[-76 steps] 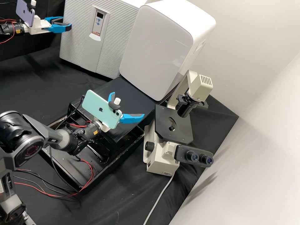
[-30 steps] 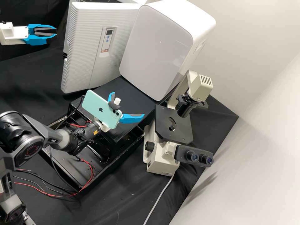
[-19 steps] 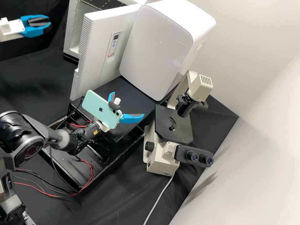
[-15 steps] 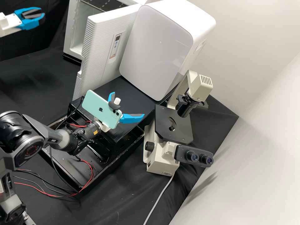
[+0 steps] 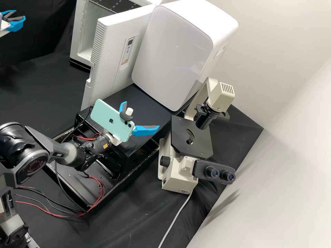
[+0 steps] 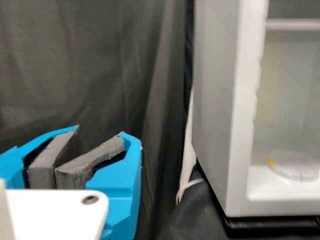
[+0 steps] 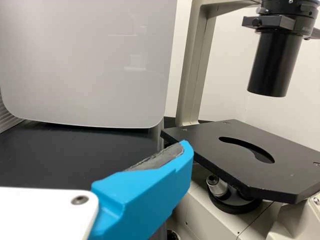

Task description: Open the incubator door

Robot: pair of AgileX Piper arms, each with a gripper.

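My left gripper (image 5: 18,19) is at the top left corner of the high view, away from the door, its fingers a little apart and holding nothing. The incubator (image 5: 80,38) stands with its ribbed door (image 5: 108,58) swung wide, showing the inside and a perforated shelf. In the left wrist view, my left gripper (image 6: 100,131) is beside the incubator (image 6: 215,95), with a round clear dish (image 6: 294,166) on its floor. My right gripper (image 5: 140,116) is spread wide and empty before the white cabinet; in the right wrist view, one finger of the right gripper (image 7: 145,195) shows.
A white cabinet (image 5: 172,51) stands right of the door, close to it. The microscope (image 5: 179,172) is to the right of my right gripper. A black stand (image 5: 84,113) lies under that gripper, with loose cables (image 5: 100,193) nearby.
The door has swung from closed to wide open, outward toward the high camera. My left gripper has left the door's edge and moved off to the left. The right arm has stayed still.
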